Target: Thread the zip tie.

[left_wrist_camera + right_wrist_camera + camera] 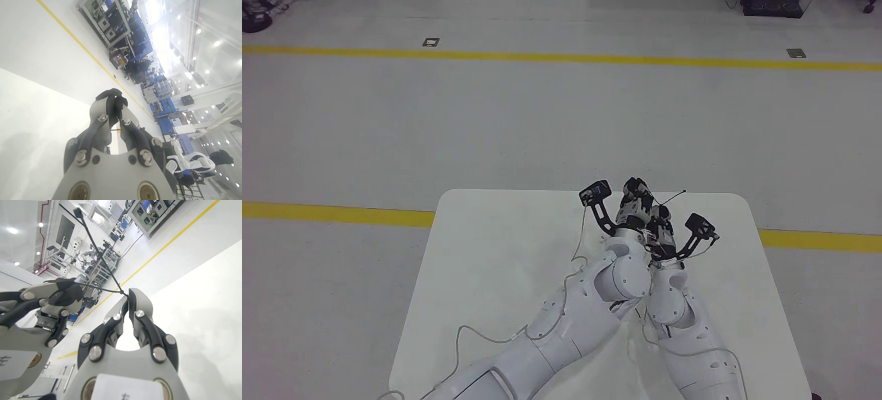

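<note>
As the two hands hang close together above the far part of the white desk (502, 260), the black zip tie (103, 261) is strung between them in the air, touching nothing below. The right hand (128, 299) has its fingers pressed flat together on the strap at a sharp bend, with no gap between the pads. From that pinch the thicker leg runs straight up and away to the square head (77, 210), which hangs free, well apart from both hands. In the top view this leg juts out past the hands toward the desk's far edge. The thinner tail (98, 288) leaves the same bend sideways and ends at the fingertips of the left hand (115, 104). Those fingers are likewise drawn together and appear to grip it, though the dark pads hide the contact itself. The coming move likely turns on this V shape: the tail runs toward the left hand and away from the head, so the two ends diverge rather than face one another. The right hand is nearer the head along the strap, yet it holds the bend. The left hand would probably have to swing the tail round in an arc and line its tip up with the head's slot. Unsupported at the end of a long, springy leg, the head may wobble as the tail arrives.
</note>
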`<state>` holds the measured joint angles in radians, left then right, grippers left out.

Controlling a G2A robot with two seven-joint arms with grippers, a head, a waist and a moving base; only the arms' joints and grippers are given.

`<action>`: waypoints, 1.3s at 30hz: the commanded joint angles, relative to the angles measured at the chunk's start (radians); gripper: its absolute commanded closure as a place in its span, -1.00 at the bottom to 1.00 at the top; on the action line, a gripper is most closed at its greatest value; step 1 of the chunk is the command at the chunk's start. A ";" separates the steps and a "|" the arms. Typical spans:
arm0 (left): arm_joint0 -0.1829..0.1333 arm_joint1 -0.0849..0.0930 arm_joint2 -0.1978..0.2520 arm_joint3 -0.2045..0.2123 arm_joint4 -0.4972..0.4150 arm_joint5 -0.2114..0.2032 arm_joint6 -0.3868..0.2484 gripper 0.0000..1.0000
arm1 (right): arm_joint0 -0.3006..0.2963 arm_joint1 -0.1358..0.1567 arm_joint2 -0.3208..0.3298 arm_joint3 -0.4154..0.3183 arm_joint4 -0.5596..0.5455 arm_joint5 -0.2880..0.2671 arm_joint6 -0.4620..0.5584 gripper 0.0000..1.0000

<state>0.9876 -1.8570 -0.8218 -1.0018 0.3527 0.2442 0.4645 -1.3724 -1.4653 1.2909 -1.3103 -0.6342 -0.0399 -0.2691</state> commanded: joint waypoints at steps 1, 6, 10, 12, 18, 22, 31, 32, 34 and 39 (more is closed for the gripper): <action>0.000 0.000 0.002 -0.002 -0.002 -0.002 0.003 1.00 | 0.000 -0.001 -0.001 0.001 0.000 0.000 0.000 1.00; -0.002 -0.001 0.007 -0.003 -0.008 -0.004 0.008 1.00 | 0.002 -0.002 -0.002 0.005 0.001 -0.001 0.000 1.00; -0.005 -0.002 0.009 0.001 -0.018 -0.010 0.015 1.00 | 0.003 -0.003 -0.001 0.006 0.002 -0.002 0.001 1.00; -0.007 -0.002 0.011 0.002 -0.021 -0.012 0.019 1.00 | 0.004 -0.003 -0.001 0.006 0.003 -0.002 0.003 1.00; -0.008 -0.002 0.009 0.002 -0.040 -0.024 0.030 1.00 | 0.006 -0.004 -0.003 0.006 0.003 -0.001 0.007 1.00; -0.009 -0.002 0.007 -0.002 -0.046 -0.029 0.037 1.00 | 0.009 -0.005 -0.001 0.012 0.004 -0.003 0.008 1.00; -0.007 -0.001 0.003 -0.023 -0.043 -0.030 0.044 1.00 | 0.016 -0.006 0.004 0.030 0.010 -0.012 0.009 1.00; -0.007 -0.001 0.003 -0.025 -0.042 -0.030 0.046 1.00 | 0.017 -0.006 0.005 0.032 0.010 -0.013 0.009 1.00; -0.004 0.000 0.002 -0.032 -0.040 -0.031 0.050 1.00 | 0.017 -0.006 0.006 0.034 0.011 -0.016 0.009 1.00; 0.001 0.001 -0.001 -0.047 -0.035 -0.029 0.058 1.00 | 0.020 -0.006 0.009 0.042 0.015 -0.024 0.012 1.00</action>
<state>0.9879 -1.8563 -0.8219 -1.0464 0.3169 0.2153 0.5210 -1.3528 -1.4716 1.2996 -1.2698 -0.6198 -0.0624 -0.2576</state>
